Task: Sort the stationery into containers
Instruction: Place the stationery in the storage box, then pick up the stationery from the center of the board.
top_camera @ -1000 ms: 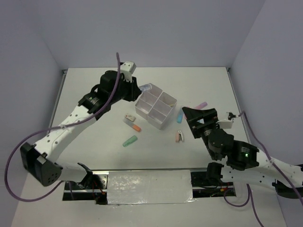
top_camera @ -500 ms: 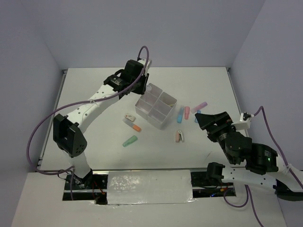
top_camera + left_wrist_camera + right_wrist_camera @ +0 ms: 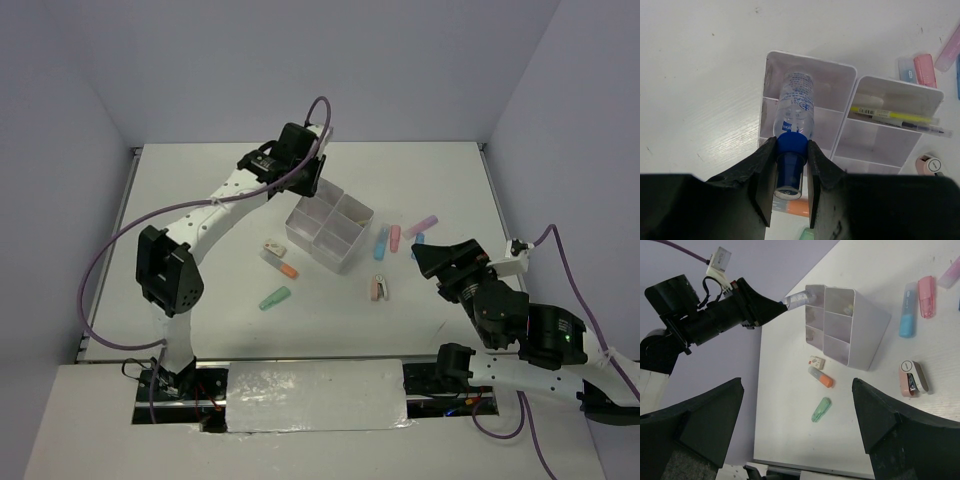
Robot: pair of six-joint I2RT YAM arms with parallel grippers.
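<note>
white tabletop (image 3: 440, 180), matte, walled at the back and both sides. carries a white box (image 3: 345, 252) of six compartments near the middle. just left of that box, a small white eraser (image 3: 271, 248) and an orange highlighter (image 3: 287, 269) close together; nearer the front, a green highlighter (image 3: 274, 298) apart from both. right of the box, a blue highlighter (image 3: 381, 244) and a pink highlighter (image 3: 395, 238) side by side, a lilac highlighter (image 3: 425, 222) just beyond, and a pink stapler (image 3: 381, 289) nearer the front.

left hand (image 3: 790, 172) swung farther back, blue-capped tube (image 3: 796, 105) now over box (image 3: 810, 56) corner compartment, right hand (image 3: 435, 257) drawn back
</note>
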